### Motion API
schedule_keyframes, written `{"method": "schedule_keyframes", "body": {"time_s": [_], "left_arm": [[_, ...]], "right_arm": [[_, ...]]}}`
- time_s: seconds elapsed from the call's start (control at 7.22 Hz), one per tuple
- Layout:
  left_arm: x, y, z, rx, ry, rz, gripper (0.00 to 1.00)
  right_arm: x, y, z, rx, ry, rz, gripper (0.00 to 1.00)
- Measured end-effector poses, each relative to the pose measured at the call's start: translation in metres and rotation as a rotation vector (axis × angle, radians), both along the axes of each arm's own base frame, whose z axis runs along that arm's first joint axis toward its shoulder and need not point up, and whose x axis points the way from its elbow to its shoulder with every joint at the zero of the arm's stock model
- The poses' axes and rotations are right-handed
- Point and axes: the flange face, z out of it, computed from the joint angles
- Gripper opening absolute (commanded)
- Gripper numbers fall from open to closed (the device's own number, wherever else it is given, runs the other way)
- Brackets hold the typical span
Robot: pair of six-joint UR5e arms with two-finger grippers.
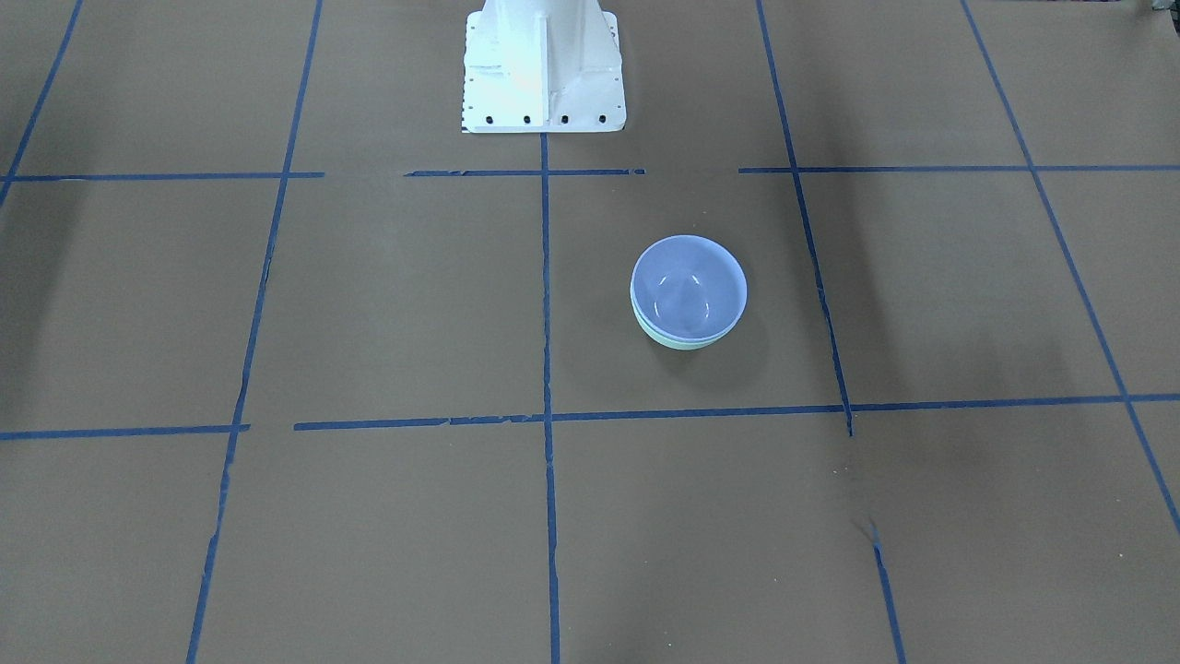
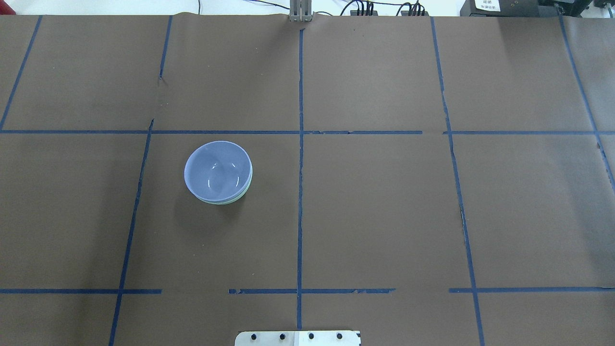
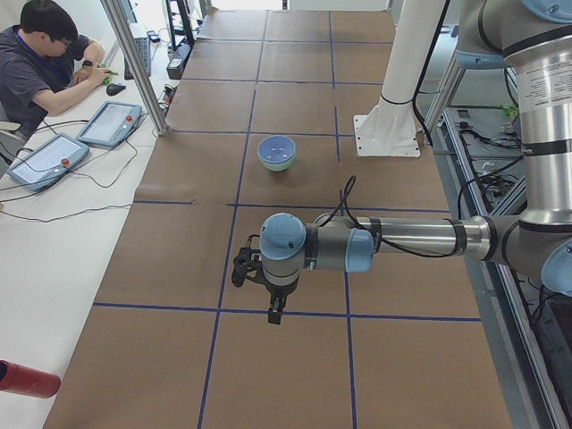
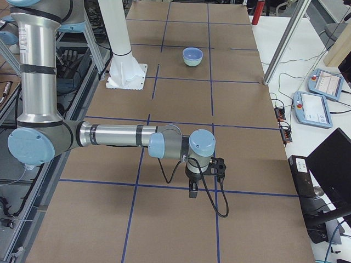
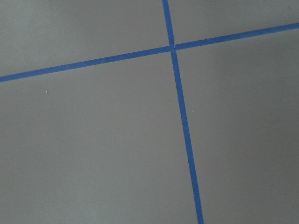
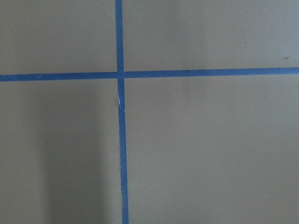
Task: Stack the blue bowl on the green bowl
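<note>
The blue bowl (image 1: 688, 288) sits nested inside the green bowl (image 1: 678, 342), upright on the brown table, on the robot's left half. In the overhead view the blue bowl (image 2: 217, 170) covers the green bowl (image 2: 227, 202) except for a thin mint crescent. Both arms are far from the stack. The left gripper (image 3: 273, 308) hangs over the table's left end, seen only from the side; I cannot tell if it is open. The right gripper (image 4: 193, 189) hangs over the right end; I cannot tell its state either. Both wrist views show only paper and blue tape.
The white robot base (image 1: 542, 69) stands at the table's robot-side edge. Blue tape lines (image 2: 301, 168) grid the table. An operator (image 3: 40, 63) sits at a side desk with tablets (image 3: 109, 122). A metal post (image 3: 138, 67) and a red object (image 3: 27, 380) stand beyond the table's far edge.
</note>
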Motion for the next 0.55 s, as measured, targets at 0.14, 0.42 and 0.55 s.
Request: {"method": "schedule_keyframes", "body": {"time_s": [0.14, 0.42, 0.55], "left_arm": [[0.0, -0.0028, -0.0016, 0.008, -0.002, 0.002, 1.0], [-0.0003, -0.0055, -0.0039, 0.017, -0.005, 0.004, 1.0], [-0.0005, -0.0057, -0.005, 0.02, -0.005, 0.004, 1.0]], "right_arm": [[0.0, 0.0002, 0.0001, 0.0, 0.0, -0.001, 1.0], [-0.0001, 0.0004, 0.0004, 0.0, 0.0, -0.001, 1.0], [0.0, 0.0005, 0.0004, -0.001, 0.0, 0.0, 1.0]]}}
